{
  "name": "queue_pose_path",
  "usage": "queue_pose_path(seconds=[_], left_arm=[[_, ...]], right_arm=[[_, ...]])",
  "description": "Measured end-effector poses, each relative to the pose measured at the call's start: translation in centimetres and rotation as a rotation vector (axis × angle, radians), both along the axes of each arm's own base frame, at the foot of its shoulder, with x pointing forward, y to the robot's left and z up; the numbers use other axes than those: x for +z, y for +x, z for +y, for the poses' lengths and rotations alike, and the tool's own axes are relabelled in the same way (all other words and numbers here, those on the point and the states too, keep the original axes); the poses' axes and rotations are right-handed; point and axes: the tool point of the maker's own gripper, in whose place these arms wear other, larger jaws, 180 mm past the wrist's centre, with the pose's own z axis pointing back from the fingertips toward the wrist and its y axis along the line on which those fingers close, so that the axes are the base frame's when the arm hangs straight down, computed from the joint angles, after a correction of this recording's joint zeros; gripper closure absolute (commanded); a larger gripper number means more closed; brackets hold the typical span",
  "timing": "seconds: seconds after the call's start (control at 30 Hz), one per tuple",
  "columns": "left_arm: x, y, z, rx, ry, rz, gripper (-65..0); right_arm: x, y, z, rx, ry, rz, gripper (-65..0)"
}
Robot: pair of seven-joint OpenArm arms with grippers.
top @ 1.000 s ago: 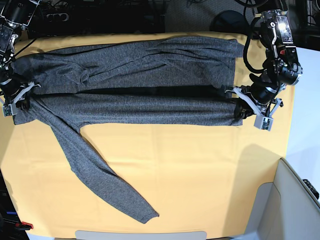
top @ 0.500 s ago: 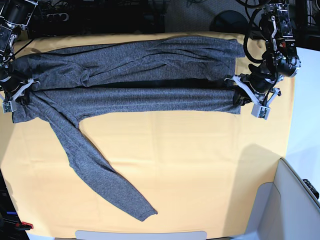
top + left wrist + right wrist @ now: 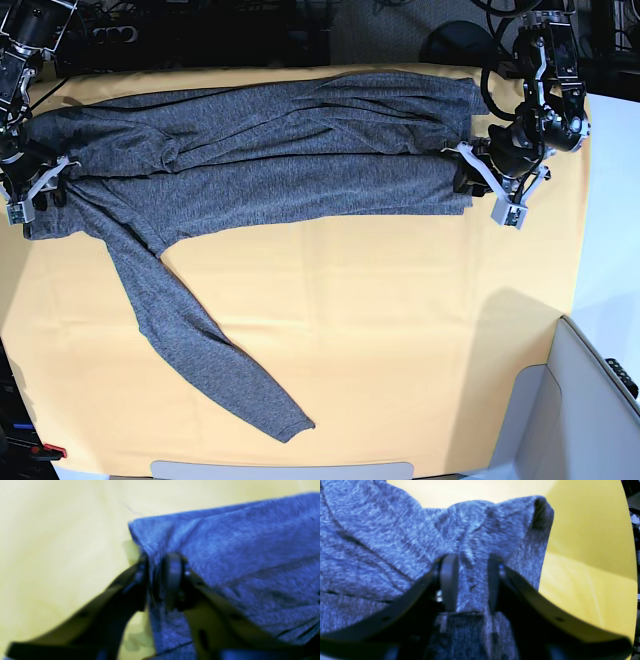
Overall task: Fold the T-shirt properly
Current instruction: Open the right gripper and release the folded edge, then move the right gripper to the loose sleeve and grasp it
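The dark grey T-shirt point(image 3: 280, 150) lies folded lengthwise along the back of the yellow-orange cloth point(image 3: 400, 330). One long sleeve point(image 3: 190, 330) trails toward the front. My left gripper point(image 3: 478, 190) is at the shirt's right end. In the left wrist view its jaws point(image 3: 155, 580) are slightly parted, with the T-shirt's point(image 3: 237, 555) edge between them. My right gripper point(image 3: 40, 195) sits at the shirt's left end. Its jaws point(image 3: 472, 582) are open in the right wrist view, and the T-shirt's point(image 3: 382, 542) fabric lies loose between the pads.
A light grey bin-like object point(image 3: 590, 400) stands at the front right corner. Dark equipment and cables run behind the table's back edge. The yellow-orange cloth point(image 3: 50, 542) covers most of the table surface.
Both arms carried the shirt's front folded edge backward onto the rear half, closing the dark gap. Both grippers' jaws have parted from shut.
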Motion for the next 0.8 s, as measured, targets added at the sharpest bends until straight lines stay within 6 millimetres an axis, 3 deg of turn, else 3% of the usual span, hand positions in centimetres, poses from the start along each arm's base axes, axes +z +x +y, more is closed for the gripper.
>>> queue_pose_path(seconds=[0.1, 0.33, 0.5, 0.67, 0.8], left_arm=[[0.0, 0.0, -0.1, 0.000, -0.003, -0.001, -23.6], [0.0, 0.0, 0.0, 0.003, -0.001, -0.002, -23.6], [0.6, 0.2, 0.1, -0.004, 0.009, -0.017, -23.9], [2.8, 0.8, -0.7, -0.026, 0.014, -0.087, -23.9], [3.2, 0.9, -0.7, -0.027, 0.016, -0.098, -24.0]], right_arm=[[-0.1, -0.1, 0.0, -0.001, -0.001, 0.004, -25.2], [0.7, 0.3, -0.2, -0.005, -0.007, -0.017, -25.1], [5.6, 2.8, -0.2, -0.029, -0.025, -0.178, -25.1], [9.1, 5.4, 2.3, -0.002, -0.009, -0.304, -25.1], [10.8, 8.0, 4.5, -0.008, 0.057, -0.391, -25.1]])
